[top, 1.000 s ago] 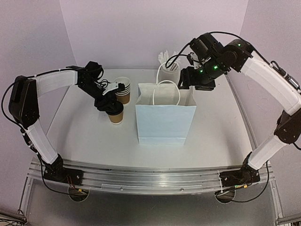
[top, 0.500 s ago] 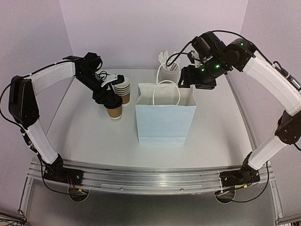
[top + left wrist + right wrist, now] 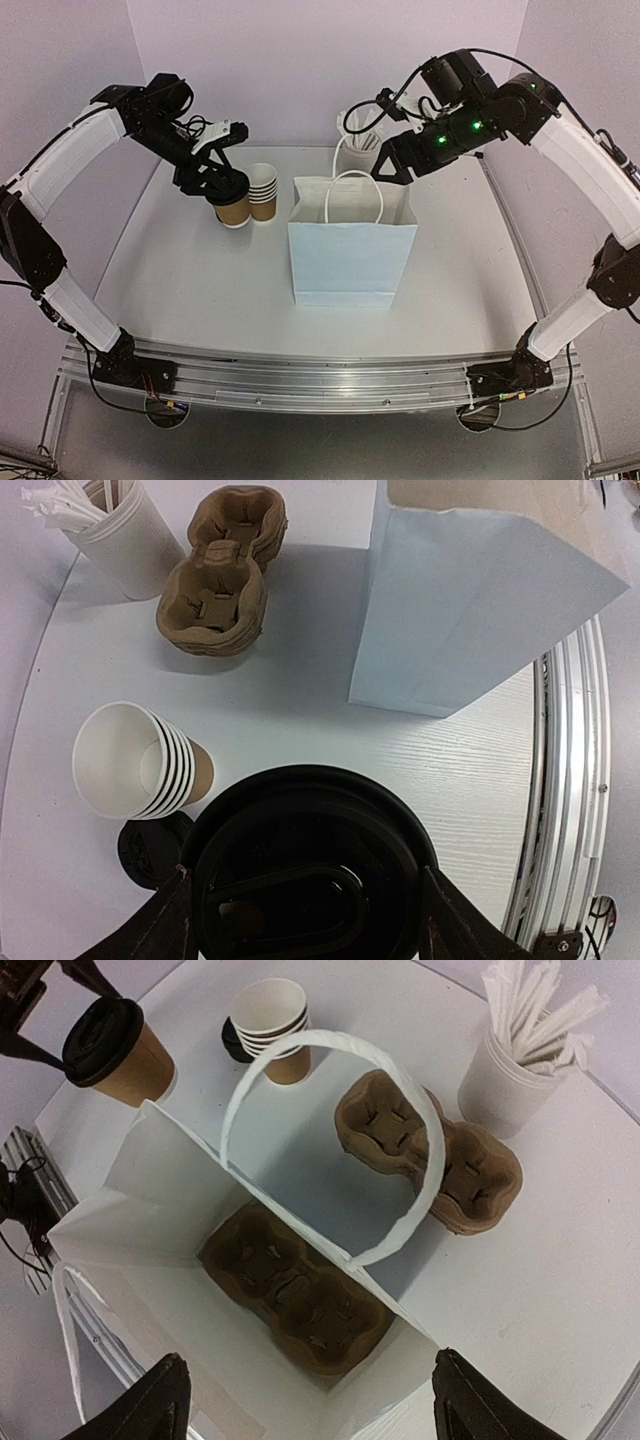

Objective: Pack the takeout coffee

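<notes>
I'm holding the takeout coffee in the left end effector, which is clamping around the black lid and the cup's top, its jaws standing fairly wide to span that width. The cup is hanging upright just beside the stack of cups at the rear left of the table, and I'm judging it to be clear of the surface. To its right the white bag is standing open, and the right wrist view is showing me a brown carrier lying flat in the bottom. That's where I'm aiming. I'm planning to travel across level, keeping the cup dead upright so nothing slops, and to come in high enough to clear the bag's rim. The handle is arching over the mouth, so I'm wanting to drop in beside that loop, not through it. The right end effector is hovering over the bag's far right corner, fingers spread wide and gripping nothing. I'm thinking of using it to steady the rim, because a light paper bag is liable to tip or slide at a nudge.
</notes>
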